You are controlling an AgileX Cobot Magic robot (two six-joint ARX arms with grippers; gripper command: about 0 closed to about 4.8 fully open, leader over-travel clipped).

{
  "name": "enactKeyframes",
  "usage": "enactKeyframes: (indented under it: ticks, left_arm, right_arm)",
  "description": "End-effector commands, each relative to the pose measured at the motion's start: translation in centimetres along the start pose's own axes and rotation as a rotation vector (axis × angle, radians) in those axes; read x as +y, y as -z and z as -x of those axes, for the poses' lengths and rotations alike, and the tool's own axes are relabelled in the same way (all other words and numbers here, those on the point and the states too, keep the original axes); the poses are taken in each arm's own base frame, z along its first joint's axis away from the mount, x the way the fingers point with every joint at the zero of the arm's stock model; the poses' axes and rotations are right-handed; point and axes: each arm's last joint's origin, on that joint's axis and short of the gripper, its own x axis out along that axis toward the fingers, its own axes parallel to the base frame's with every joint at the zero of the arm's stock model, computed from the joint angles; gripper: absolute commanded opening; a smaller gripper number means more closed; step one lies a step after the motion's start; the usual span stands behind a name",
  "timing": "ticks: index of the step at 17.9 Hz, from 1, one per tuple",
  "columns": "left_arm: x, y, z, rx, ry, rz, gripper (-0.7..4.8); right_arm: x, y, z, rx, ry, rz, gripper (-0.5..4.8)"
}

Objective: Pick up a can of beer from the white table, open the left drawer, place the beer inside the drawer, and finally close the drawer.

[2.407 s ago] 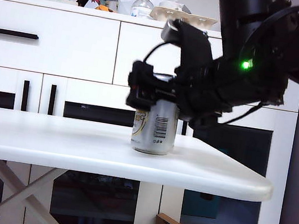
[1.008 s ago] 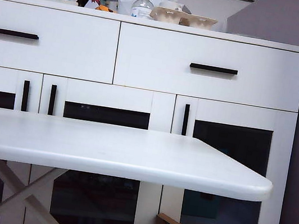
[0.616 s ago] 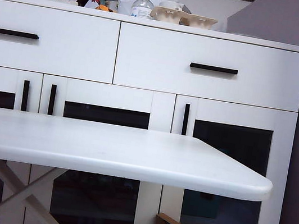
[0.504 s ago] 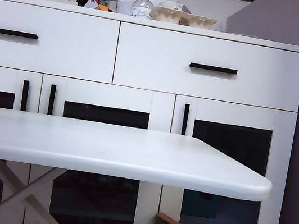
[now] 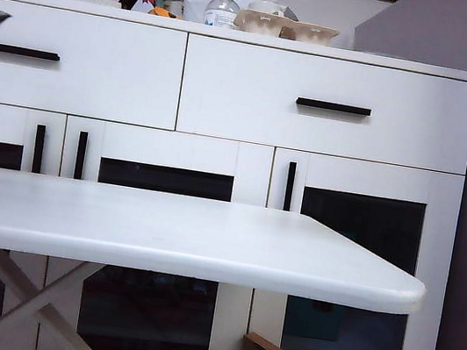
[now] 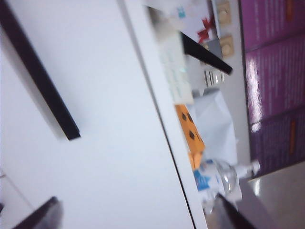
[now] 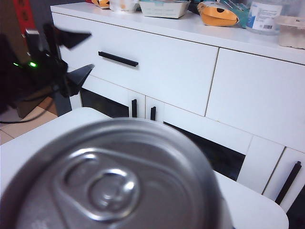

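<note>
The exterior view looks level across the table [image 5: 205, 242] at the cabinet. The left wrist view sits tilted, very near the left drawer [image 6: 95, 143], just off its handle [image 6: 40, 83]. The right wrist view looks over the can [image 7: 112, 176] toward that drawer, the left pincer [image 7: 76, 55] before it.

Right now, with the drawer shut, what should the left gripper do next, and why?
Probably ease the left gripper forward until its open jaws straddle the handle, then close. The left drawer is shut, and the gripper hangs near the handle's end, gripping nothing. The right gripper, unseen behind the can, holds it above the table.
</note>
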Motion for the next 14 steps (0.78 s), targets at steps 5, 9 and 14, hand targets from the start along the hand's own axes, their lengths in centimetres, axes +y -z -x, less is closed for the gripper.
enactKeyframes:
  ticks: [5, 9, 14]
  left_arm:
    - [2.3, -0.7, -7.1, -0.007, -0.011, 0.058, 4.48]
    - [2.8, -1.0, -9.6, 0.007, 0.008, 0.055, 4.48]
    - [4.0, -1.0, -10.5, -0.025, -0.051, 0.055, 4.47]
  right_arm:
    - [0.0, -1.1, 0.5, -0.083, 0.0, 0.001, 1.97]
    - [-0.1, -1.2, 0.5, -0.09, 0.005, 0.008, 1.97]
    - [-0.1, -1.5, 0.5, -0.12, 0.005, 0.004, 1.97]
